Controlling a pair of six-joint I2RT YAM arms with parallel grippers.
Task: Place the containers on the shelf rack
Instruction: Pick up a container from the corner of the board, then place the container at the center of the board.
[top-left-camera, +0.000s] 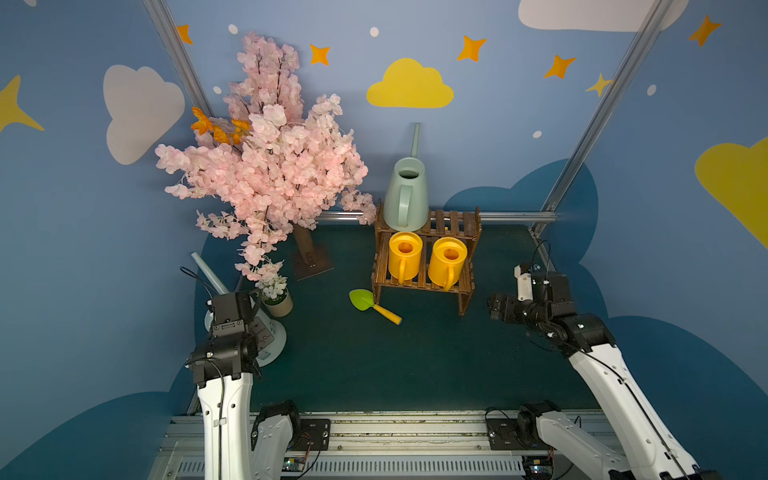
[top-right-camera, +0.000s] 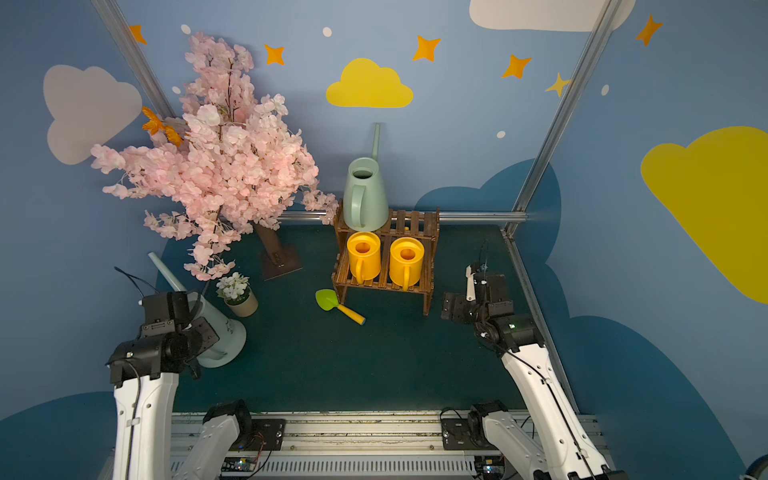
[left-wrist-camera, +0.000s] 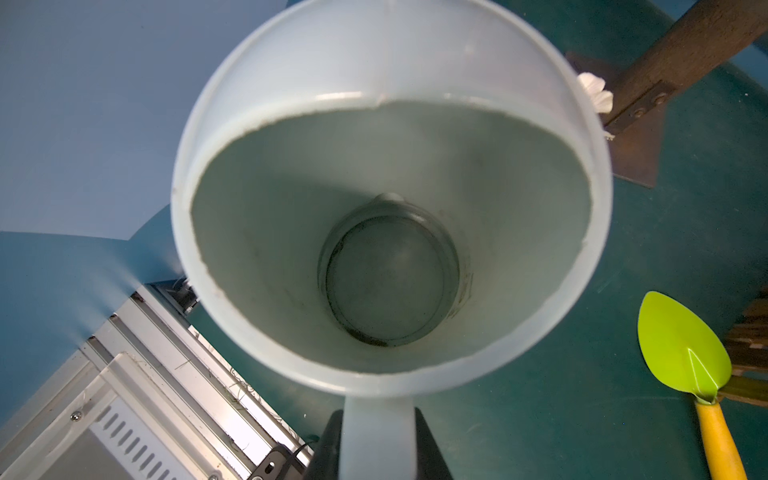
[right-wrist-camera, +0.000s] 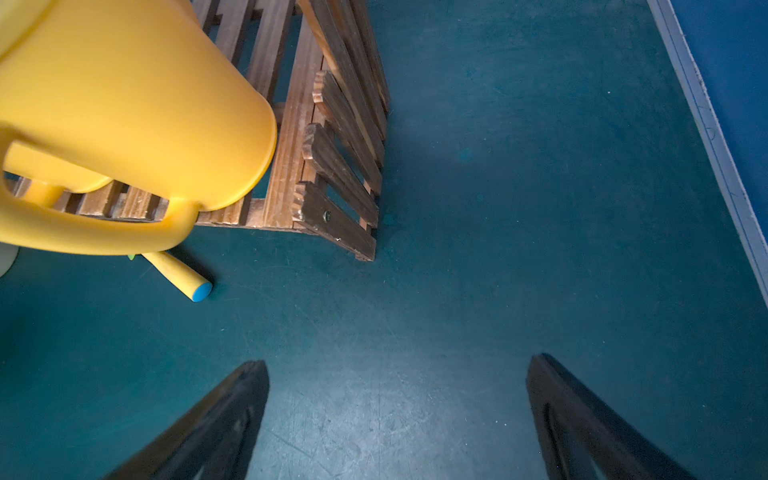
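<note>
3 cans shelved on rack, 4th can not yet, clamped by handle in left pincer, rack well off to the right; right pincer open, empty

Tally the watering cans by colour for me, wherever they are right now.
Yellow watering cans: 2, both on the rack
Pale green watering cans: 2, one on the rack, one in the left gripper
Total: 4
</note>
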